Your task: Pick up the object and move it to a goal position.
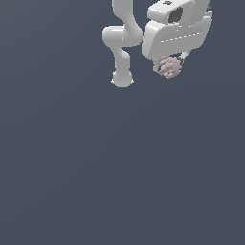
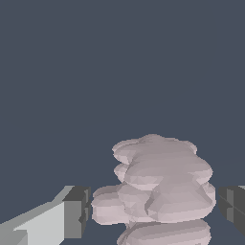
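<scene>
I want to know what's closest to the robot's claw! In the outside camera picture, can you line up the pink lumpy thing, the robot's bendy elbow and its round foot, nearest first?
From the gripper:
1. Pink lumpy object, right between the fingers.
2. Bendy elbow, toward the exterior view's left.
3. Round foot, lower left; nearly as close as the elbow, so 2 and 3 are hard to rank.

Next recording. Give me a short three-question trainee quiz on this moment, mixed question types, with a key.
1. True or false: the pink clump sits between the fingers of the hand.
2. In the exterior view, the hand is: A) upper right, B) lower left, C) dead centre.
3. Fill in: the clump's surface is ____, not smooth.

Key: 1 true, in the wrist view a finger pad stands at each side of it, though contact on the far side is hard to confirm. 2 A. 3 bumpy.
</scene>
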Controlling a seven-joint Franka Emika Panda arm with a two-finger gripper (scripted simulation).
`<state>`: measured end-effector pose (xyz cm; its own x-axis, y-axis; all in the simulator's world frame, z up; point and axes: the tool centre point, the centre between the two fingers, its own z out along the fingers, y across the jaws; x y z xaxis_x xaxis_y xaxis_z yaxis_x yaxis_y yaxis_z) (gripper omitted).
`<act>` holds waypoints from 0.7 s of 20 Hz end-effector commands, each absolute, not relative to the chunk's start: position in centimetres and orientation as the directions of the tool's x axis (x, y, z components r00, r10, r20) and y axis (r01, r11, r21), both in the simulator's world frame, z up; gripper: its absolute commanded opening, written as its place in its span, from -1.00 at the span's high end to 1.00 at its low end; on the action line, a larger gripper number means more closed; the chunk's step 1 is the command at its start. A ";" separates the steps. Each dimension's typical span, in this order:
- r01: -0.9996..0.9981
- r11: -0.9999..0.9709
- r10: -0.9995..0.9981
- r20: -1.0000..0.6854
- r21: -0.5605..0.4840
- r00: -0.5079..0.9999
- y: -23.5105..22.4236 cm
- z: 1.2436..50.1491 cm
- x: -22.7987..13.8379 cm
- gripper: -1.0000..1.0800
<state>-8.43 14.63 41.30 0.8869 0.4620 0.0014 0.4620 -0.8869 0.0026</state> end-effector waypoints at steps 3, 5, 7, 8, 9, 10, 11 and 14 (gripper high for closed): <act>0.461 -0.887 0.461 0.000 0.001 0.887 16.4 44.2 -8.9 1.00; 0.461 -0.887 0.461 0.000 0.001 0.887 17.0 45.2 -9.0 1.00; 0.461 -0.888 0.461 0.000 0.000 0.888 17.4 45.9 -9.0 1.00; 0.461 -0.888 0.461 0.000 0.000 0.888 17.6 46.2 -9.0 1.00; 0.461 -0.888 0.461 0.000 0.000 0.888 17.7 46.4 -9.0 1.00; 0.461 -0.888 0.461 0.000 0.000 0.888 17.9 46.6 -9.1 1.00; 0.461 -0.888 0.461 0.000 0.000 0.888 18.0 46.8 -9.1 1.00; 0.460 -0.888 0.460 0.000 0.000 0.888 18.1 47.0 -9.0 1.00</act>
